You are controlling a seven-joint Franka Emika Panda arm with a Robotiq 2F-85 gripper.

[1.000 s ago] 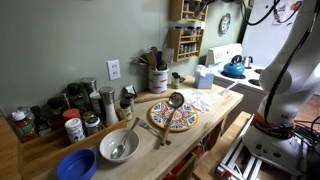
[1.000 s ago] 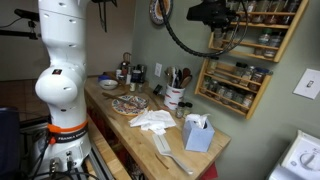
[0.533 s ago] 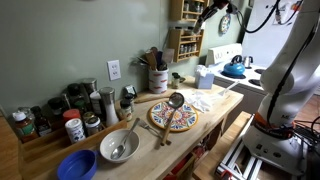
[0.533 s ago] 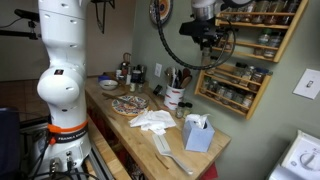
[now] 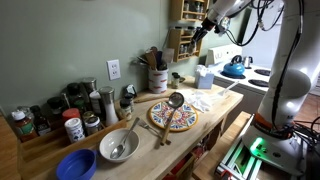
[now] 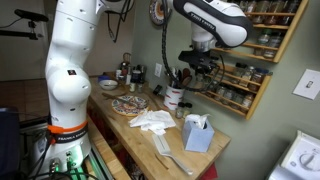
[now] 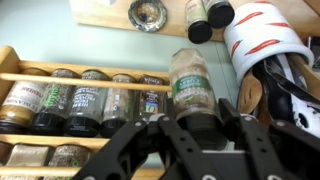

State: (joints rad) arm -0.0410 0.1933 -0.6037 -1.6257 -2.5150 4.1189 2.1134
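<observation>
**Tool Pinches a Spice Jar in Front of the Wall Rack**

The tool [image 7: 192,120] is pressed in on a spice jar [image 7: 190,82], with 1 dark finger on each side of the glass. In the wrist view the jar has a green label and a dark cap, and it stands out from between the fingers toward the wall.

The jar is held in the air, clear of every shelf. Just beside it is the wooden spice rack [image 7: 60,78], where a row of dark-capped jars sits behind a thin rail. The white utensil crock [image 7: 262,38] with red stripes is on the jar's other side.

In both exterior views the arm reaches high, with the tool [image 5: 205,27] [image 6: 195,68] close to the spice rack [image 5: 184,40] [image 6: 238,88] and above the utensil crock [image 5: 158,79] [image 6: 174,97]. At that range the jar is too small to make out.

On the tabletop [image 5: 228,96] below, a patterned plate [image 5: 176,120] carries a ladle [image 5: 175,100]. In an exterior view a white cloth [image 6: 152,121] lies near a blue tissue box [image 6: 198,134], well apart from the tool.
</observation>
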